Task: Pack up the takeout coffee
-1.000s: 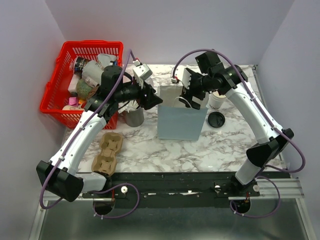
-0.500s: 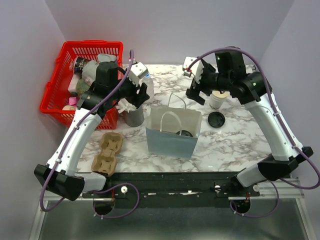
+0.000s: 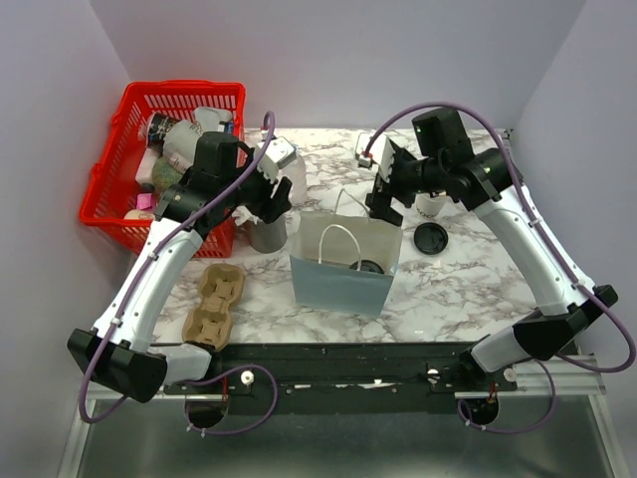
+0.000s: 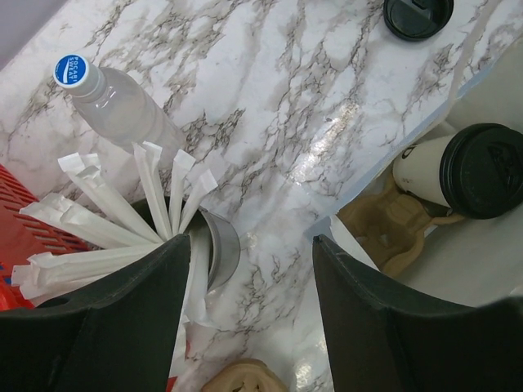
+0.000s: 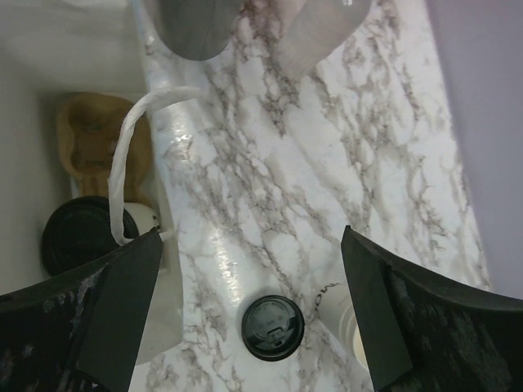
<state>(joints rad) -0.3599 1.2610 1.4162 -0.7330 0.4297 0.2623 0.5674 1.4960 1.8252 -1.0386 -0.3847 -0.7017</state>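
Note:
A cream-white coffee cup with a black lid point(image 3: 369, 266) stands inside the open pale-blue paper bag point(image 3: 338, 284), beside a cardboard carrier point(image 4: 391, 227). It shows in the left wrist view point(image 4: 470, 170) and the right wrist view point(image 5: 78, 235). A second cup point(image 3: 430, 203) stands lidless at the back right, with a loose black lid point(image 3: 430, 238) on the table in front of it. My left gripper point(image 3: 279, 196) is open and empty, left of the bag over the grey straw cup point(image 4: 219, 249). My right gripper point(image 3: 383, 202) is open and empty above the bag's back rim.
A red basket point(image 3: 105, 194) of mixed items stands at the back left. A clear water bottle point(image 4: 114, 110) stands behind the straw cup. A cardboard cup carrier point(image 3: 214, 304) lies at the front left. The bag's white handles point(image 5: 129, 159) stick up.
The left gripper has drawn back from the bag; the right gripper is still above its back rim. The bag has moved toward the front and stands open with the lidded cup showing inside.

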